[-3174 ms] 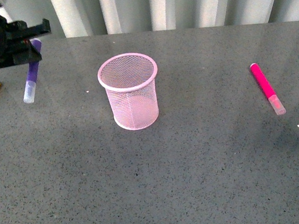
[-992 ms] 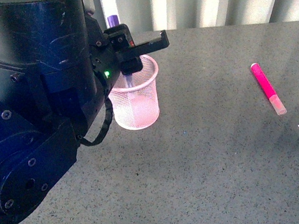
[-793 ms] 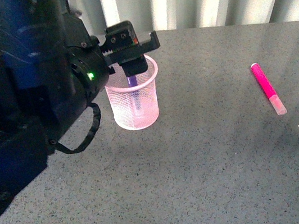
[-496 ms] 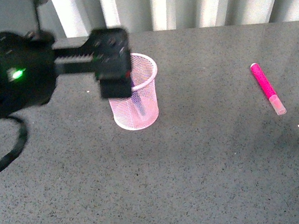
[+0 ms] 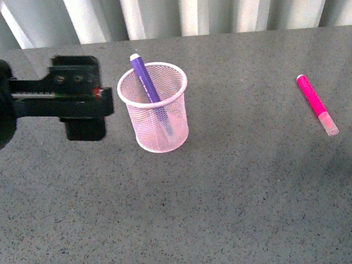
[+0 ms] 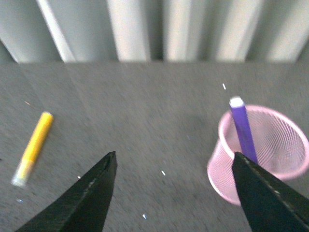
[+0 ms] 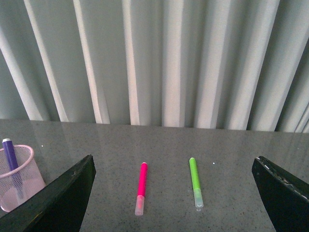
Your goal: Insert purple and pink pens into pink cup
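So, purple pen (image 5: 149,86) leans in pink cup (image 5: 145,127), pink pen (image 5: 315,104) lies flat on tabletop (image 5: 243,215) well right of cup, long axis approx front-to-back w/ cap toward robot, ahead of right pincer (image 7: 174,158) (spread, empty), which is nearer than left pincer (image 6: 175,157) (spread, empty) by cup.

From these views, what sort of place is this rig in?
Probably a lab test bench, not a lived-in desk: bare speckled grey tabletop, plain pleated curtain as backdrop, and only staged props, a pink mesh cup holding a purple pen, with a pink pen lying apart.
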